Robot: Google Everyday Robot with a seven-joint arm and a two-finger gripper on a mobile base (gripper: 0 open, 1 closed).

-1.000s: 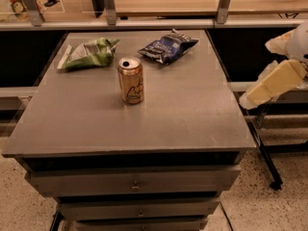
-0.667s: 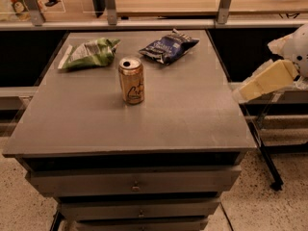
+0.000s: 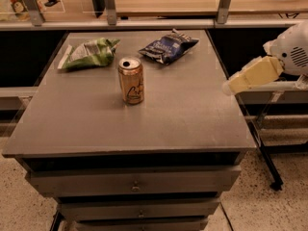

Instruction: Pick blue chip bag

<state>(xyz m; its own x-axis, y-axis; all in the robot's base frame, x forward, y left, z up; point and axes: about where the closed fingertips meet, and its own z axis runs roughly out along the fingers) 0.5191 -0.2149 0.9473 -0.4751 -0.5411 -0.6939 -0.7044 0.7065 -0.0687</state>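
1. Cut off by the right edge: white arm (image 3: pixel 292 51), with only its last joint in view.
2. Gripper (image 3: pixel 231 85) seen as 1 pale cream block at the right edge of the grey table (image 3: pixel 144 124), well apart from everything on it; whether released or clenched cannot be told.
3. Blue chip bag (image 3: pixel 167 47) lying flat at the back of the table, right of centre; white lettering too small to read.
4. Gold soda can (image 3: pixel 131 80) upright near the middle, in front of the bag and apart from it; dark opening on top, contents hidden.
5. Green-and-white snack bag (image 3: pixel 90 53) lying at back left, apart from the can.
6. Drawers (image 3: pixel 132 184) under the top: 2 shut, a 3rd cut off by the bottom edge; contents hidden.
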